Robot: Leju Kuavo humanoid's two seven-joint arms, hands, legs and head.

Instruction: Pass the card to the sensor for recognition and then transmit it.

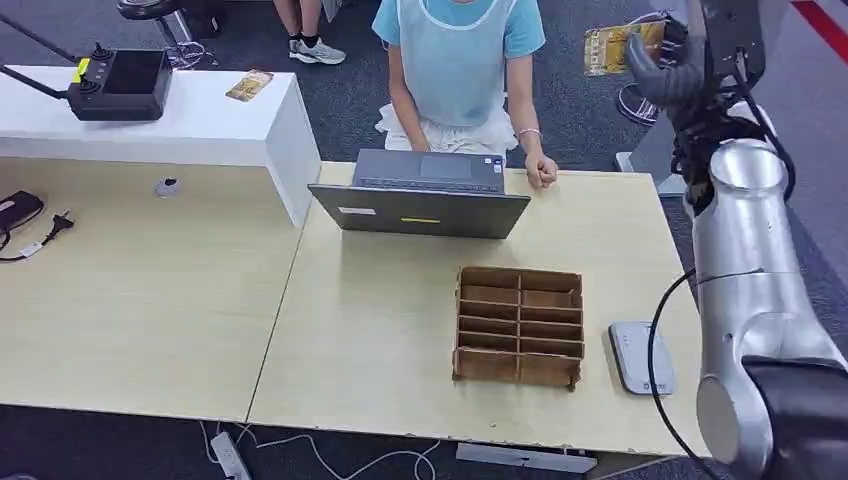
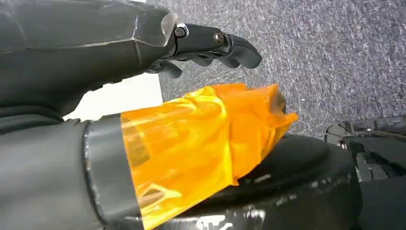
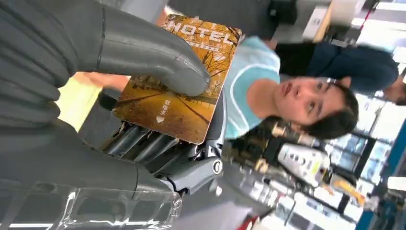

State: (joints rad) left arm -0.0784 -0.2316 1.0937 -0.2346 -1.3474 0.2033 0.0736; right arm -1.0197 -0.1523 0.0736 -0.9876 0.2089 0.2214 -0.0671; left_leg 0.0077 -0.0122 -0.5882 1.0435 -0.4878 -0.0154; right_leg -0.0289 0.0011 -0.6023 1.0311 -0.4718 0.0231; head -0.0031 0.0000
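Observation:
An orange hotel card (image 3: 184, 103) is pinched between the thick thumb and the dark fingers of my right hand (image 3: 95, 110). In the head view my right arm is raised at the right, and the right hand (image 1: 668, 72) holds the card (image 1: 612, 48) up beyond the table's far right corner. The flat grey-white sensor (image 1: 640, 356) lies on the table near the right front edge, well below the card. My left hand (image 2: 210, 45) hangs over grey carpet with nothing in it, its fingers apart from the orange-taped thumb.
A brown cardboard organiser (image 1: 519, 326) stands left of the sensor. A laptop (image 1: 424, 194) sits at the table's far side, with a person in a light blue top behind it, one hand (image 1: 541, 172) on the table. A second card (image 1: 249, 85) and a black controller (image 1: 120, 85) lie on the white counter.

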